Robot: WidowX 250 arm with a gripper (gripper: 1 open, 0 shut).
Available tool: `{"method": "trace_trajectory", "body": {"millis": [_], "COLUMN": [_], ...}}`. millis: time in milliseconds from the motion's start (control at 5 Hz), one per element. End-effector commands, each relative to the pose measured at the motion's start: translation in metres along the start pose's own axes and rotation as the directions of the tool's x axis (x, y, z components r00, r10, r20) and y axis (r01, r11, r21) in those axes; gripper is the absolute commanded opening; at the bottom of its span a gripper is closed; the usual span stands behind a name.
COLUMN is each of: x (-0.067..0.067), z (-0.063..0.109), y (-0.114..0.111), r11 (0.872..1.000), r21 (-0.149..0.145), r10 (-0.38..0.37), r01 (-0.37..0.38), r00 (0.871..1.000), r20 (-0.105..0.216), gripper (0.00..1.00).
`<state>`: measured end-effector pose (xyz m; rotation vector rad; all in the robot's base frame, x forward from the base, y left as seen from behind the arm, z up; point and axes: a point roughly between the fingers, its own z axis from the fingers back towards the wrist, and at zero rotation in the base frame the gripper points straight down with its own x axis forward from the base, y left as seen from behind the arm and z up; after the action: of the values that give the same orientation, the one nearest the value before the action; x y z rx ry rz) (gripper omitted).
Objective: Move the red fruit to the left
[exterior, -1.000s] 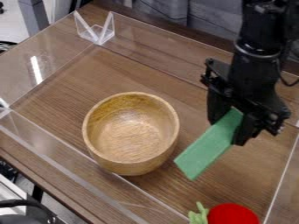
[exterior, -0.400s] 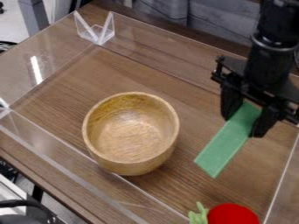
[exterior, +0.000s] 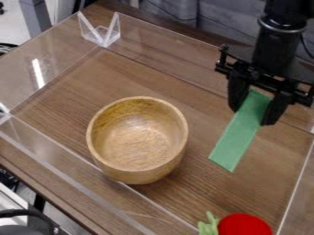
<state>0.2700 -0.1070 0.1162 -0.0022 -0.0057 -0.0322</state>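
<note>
We observed the red fruit (exterior: 244,227) at the bottom edge of the view, to the right of the wooden bowl (exterior: 138,139), its lower part cut off by the frame; its light-green leafy top (exterior: 210,223) pointed toward the left side of the view. The fruit lay on the brown table (exterior: 73,95), well apart from the gripper. We noted the bowl upright near the middle of the table, with its open inside facing up and no contact with the fruit

The black arm reached in from the upper right. We saw the gripper (exterior: 249,99) clamped on the flat green rectangular block (exterior: 241,133); the block slanted, its lower end toward the bottom of the view, between the gripper and the fruit in the picture. We could not tell whether that lower end touched the table

We recorded a small clear, angular object (exterior: 101,31) near the upper left edge of the table, well apart from the bowl
</note>
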Motion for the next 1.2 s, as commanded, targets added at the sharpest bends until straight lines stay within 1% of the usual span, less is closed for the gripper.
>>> {"method": "trace_trajectory", "body": {"millis": [0,200,400,600,800,1000], "x": [0.009,0.004,0.001,0.001,0.006,0.011], "z": [0.008,0.008,0.010,0.014,0.024,0.032], "y": [0.007,0.006,0.006,0.010,0.008,0.005], "r11": [0.997,0.990,0.977,0.959,0.934,0.904], "r21": [-0.009,-0.012,-0.015,-0.019,-0.026,-0.036], "r10": [0.074,0.143,0.211,0.283,0.357,0.428], "r01": [-0.073,-0.142,-0.211,-0.283,-0.356,-0.426], "r00": [0.996,0.989,0.977,0.958,0.933,0.902], "r20": [0.040,0.040,0.043,0.048,0.053,0.055], "gripper": [0.00,0.00,0.00,0.00,0.00,0.00]}}
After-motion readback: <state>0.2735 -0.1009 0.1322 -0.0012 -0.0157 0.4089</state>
